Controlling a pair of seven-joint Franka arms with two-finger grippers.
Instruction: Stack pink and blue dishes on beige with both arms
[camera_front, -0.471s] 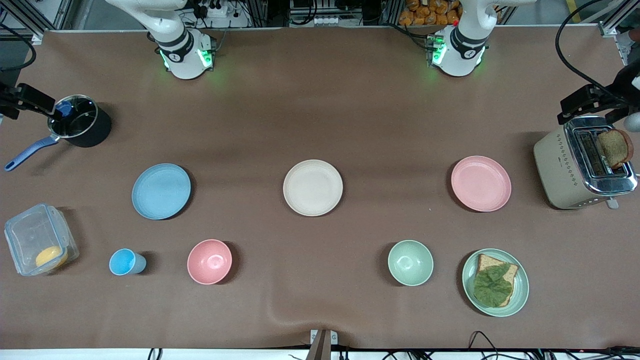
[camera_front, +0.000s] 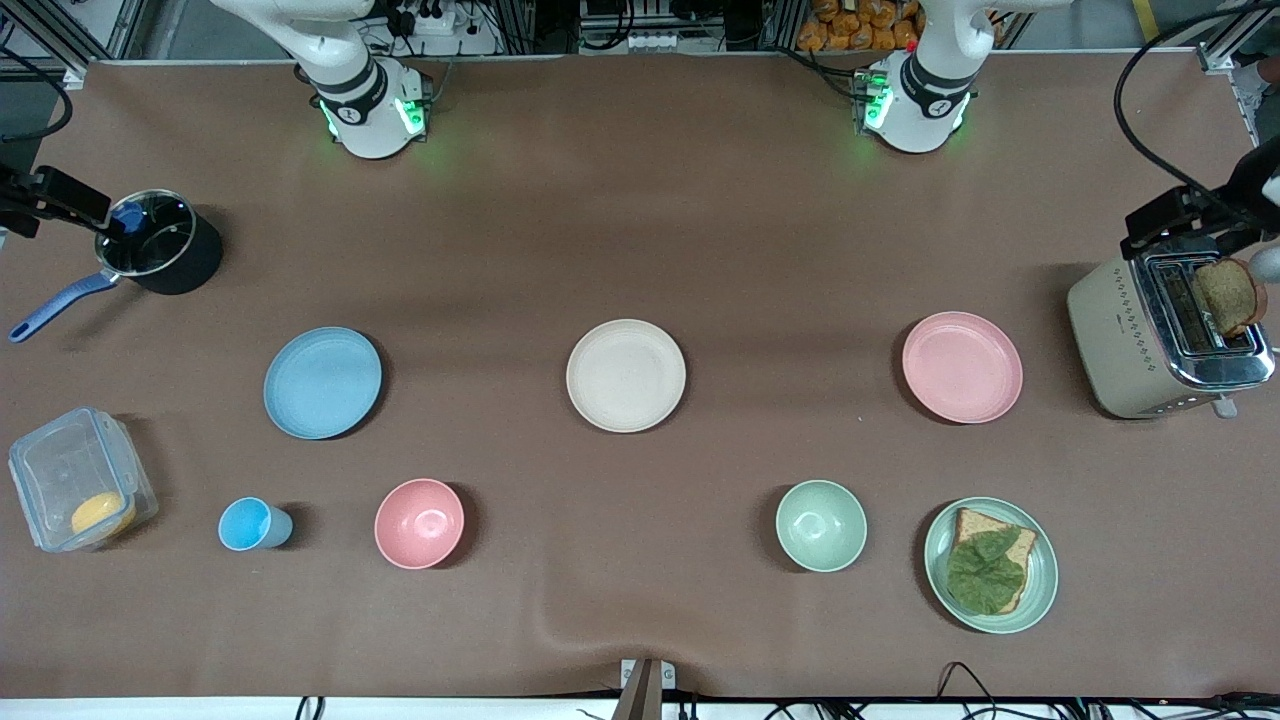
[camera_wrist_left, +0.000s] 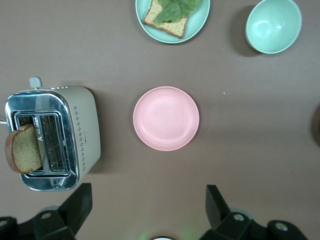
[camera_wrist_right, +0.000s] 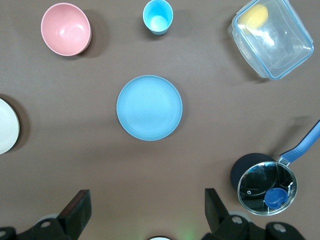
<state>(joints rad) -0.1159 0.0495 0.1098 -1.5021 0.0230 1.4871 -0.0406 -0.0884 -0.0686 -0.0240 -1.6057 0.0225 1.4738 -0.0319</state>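
Note:
Three flat plates lie in a row across the table's middle. The light blue plate (camera_front: 322, 382) (camera_wrist_right: 149, 107) lies toward the right arm's end. The beige plate (camera_front: 626, 375) is in the centre and the pale pink plate (camera_front: 962, 366) (camera_wrist_left: 166, 118) lies toward the left arm's end. My left gripper (camera_wrist_left: 148, 189) hangs high and open over bare table between the pink plate and its base. My right gripper (camera_wrist_right: 146, 192) hangs high and open over bare table beside the blue plate. Neither holds anything.
A toaster (camera_front: 1140, 340) with bread stands at the left arm's end. Nearer the camera are a green plate (camera_front: 938, 560) with bread, a green bowl (camera_front: 821, 525), a pink bowl (camera_front: 419, 523), a blue cup (camera_front: 250, 524) and a clear box (camera_front: 60, 470). A black pot (camera_front: 185, 262) stands near the blue plate.
The black part of the left arm's hand at the front view's edge has shifted slightly outward over the toaster. The plates and the right arm have not moved.

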